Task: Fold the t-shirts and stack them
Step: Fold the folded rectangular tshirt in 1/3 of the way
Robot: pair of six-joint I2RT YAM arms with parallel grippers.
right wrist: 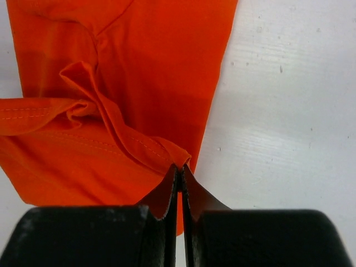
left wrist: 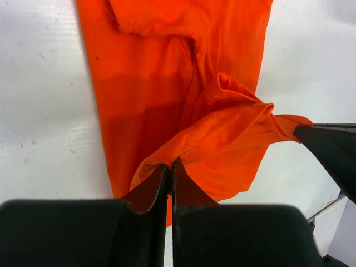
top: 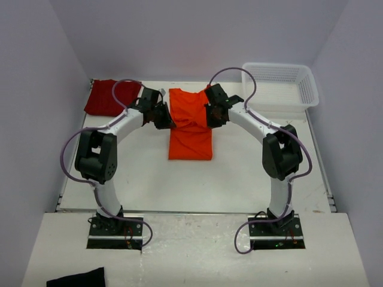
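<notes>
– Orange hem is sitting pinched in the left fingers [left wrist: 149,192], which are clamping shut on a thin edge. The right fingers [right wrist: 164,194] are gripping the opposite edge the same way.
– So the orange shirt [top: 190,136] is hanging between them?
– Its hem is, bunching into a slack ridge. The rest is lying flat in the middle of the counter [top: 239,179].
– What is worrying you?
– Bites this shallow may be slipping if one arm is pulling harder. That ridge is probably going to crease into the fold and skew it.
– And the red shirt [top: 109,97]?
– Lying at the far left corner, well apart, with the basket [top: 281,89] sitting far right. A wide leftward swing could be dragging it.
</notes>
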